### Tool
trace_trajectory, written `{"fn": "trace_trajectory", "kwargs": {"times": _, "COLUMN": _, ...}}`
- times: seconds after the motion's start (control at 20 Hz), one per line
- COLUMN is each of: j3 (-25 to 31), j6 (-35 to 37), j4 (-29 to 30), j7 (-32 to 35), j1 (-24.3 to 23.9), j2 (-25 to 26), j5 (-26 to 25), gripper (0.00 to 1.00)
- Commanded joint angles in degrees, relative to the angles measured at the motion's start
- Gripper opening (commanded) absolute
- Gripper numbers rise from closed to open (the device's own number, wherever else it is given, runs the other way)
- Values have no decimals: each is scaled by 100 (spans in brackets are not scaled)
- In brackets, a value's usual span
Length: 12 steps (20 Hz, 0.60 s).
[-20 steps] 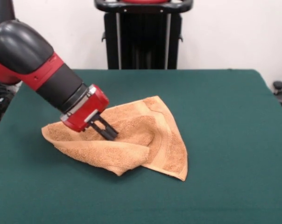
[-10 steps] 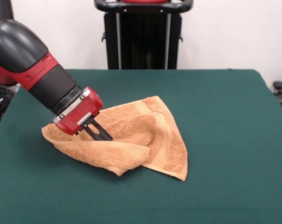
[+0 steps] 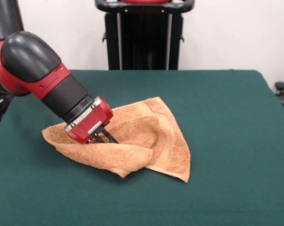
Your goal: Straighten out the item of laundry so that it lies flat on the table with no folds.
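Soft orange-tan fuzzy towel [image 3: 146, 141] lies bunched on green cloth desk [image 3: 226, 117]. My tool [image 3: 106, 138] pokes into fold; cannot tell if pinching. Floppy, light. Grab corner.

Open felt all round, one crumpled heap off to one side

We see the table [image 3: 226, 122] bare to the right of the towel [image 3: 151, 146], along the near edge and across the far strip, so we find room to pass on those sides. What stands in the way is the towel's own heap, with a thick rolled fold along its near edge, and the arm [image 3: 48, 82] slanting down from the upper left over the towel's left part, where the gripper [image 3: 104, 138] dips into the cloth.
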Motion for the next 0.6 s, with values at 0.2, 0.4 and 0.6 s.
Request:
{"fn": "trace_trajectory", "kwargs": {"times": 0.2, "j3": 641, "j6": -913, "j4": -308, "j7": -593, "j1": -156, "j2": 755, "j5": -940, "gripper": 0}}
{"fn": "trace_trajectory", "kwargs": {"times": 0.4, "j3": 1184, "j6": -1133, "j4": -280, "j7": -902, "j1": -534, "j2": 1013, "j5": -1427, "gripper": 0}}
{"fn": "trace_trajectory", "kwargs": {"times": 0.6, "j3": 1898, "j6": -1187, "j4": -206, "j7": -1306, "j1": -993, "j2": 1477, "j5": -1796, "gripper": 0}}
